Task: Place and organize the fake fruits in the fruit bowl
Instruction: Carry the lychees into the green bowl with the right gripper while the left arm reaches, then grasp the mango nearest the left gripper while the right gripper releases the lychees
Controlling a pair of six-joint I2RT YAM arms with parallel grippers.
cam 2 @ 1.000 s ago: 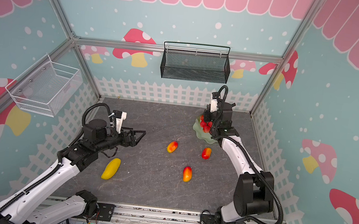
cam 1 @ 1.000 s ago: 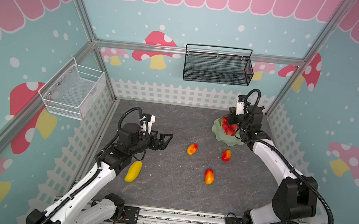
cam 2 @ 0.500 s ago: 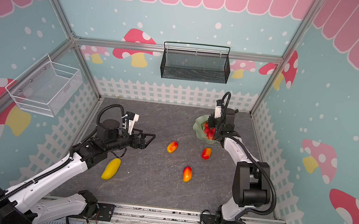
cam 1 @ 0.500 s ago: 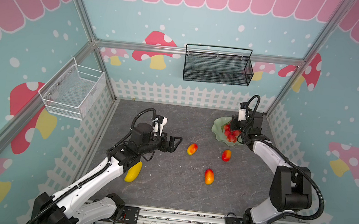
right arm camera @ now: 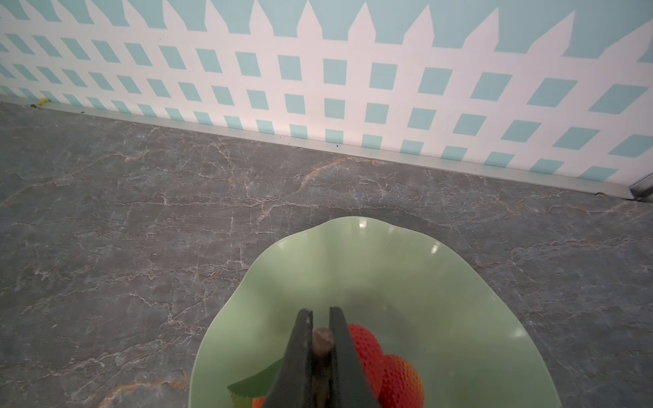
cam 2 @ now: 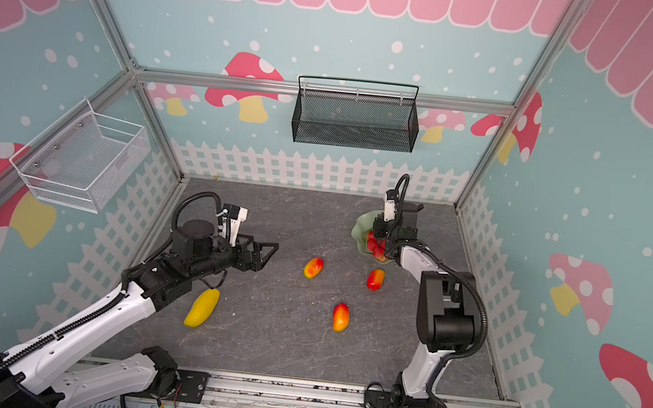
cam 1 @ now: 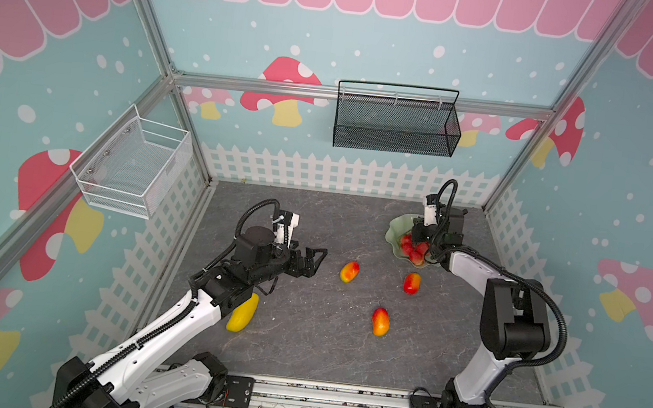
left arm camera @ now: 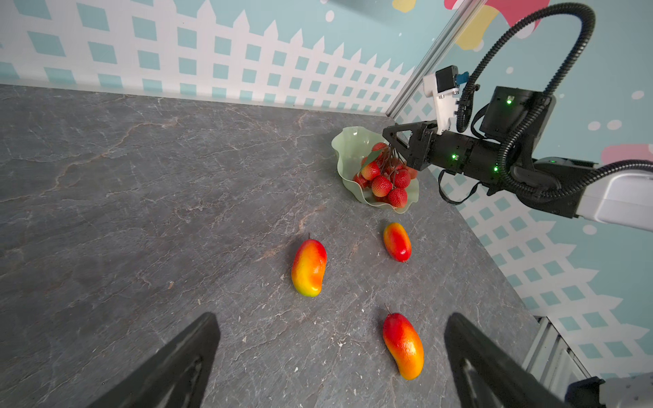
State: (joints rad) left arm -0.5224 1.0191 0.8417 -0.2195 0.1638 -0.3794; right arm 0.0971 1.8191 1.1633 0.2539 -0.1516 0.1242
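Observation:
The pale green fruit bowl (cam 1: 397, 228) (cam 2: 361, 223) (left arm camera: 348, 155) (right arm camera: 353, 268) stands at the back right. In it lies the red ball cluster (cam 1: 415, 249) (cam 2: 376, 247) (left arm camera: 385, 180) (right arm camera: 388, 367), and my right gripper (cam 1: 415, 233) (cam 2: 376, 229) (left arm camera: 386, 135) (right arm camera: 321, 314) is shut on its brown stem. Three mangoes (cam 1: 349, 271) (cam 1: 411, 283) (cam 1: 380, 321) (left arm camera: 309, 267) lie on the grey table. My left gripper (cam 1: 317, 262) (cam 2: 268, 257) (left arm camera: 332, 318) hangs open and empty, just left of the nearest mango. The yellow fruit (cam 1: 242, 314) (cam 2: 202, 307) lies partly under my left arm.
A black mesh basket (cam 1: 396, 125) hangs on the back wall and a white wire basket (cam 1: 132, 170) on the left wall. Fence-printed walls close in the table on three sides. A metal rail (cam 1: 336, 398) runs along the front edge.
My left gripper has barely moved, staying open. The right gripper has moved lower over the bowl, still shut on the cluster's stem.

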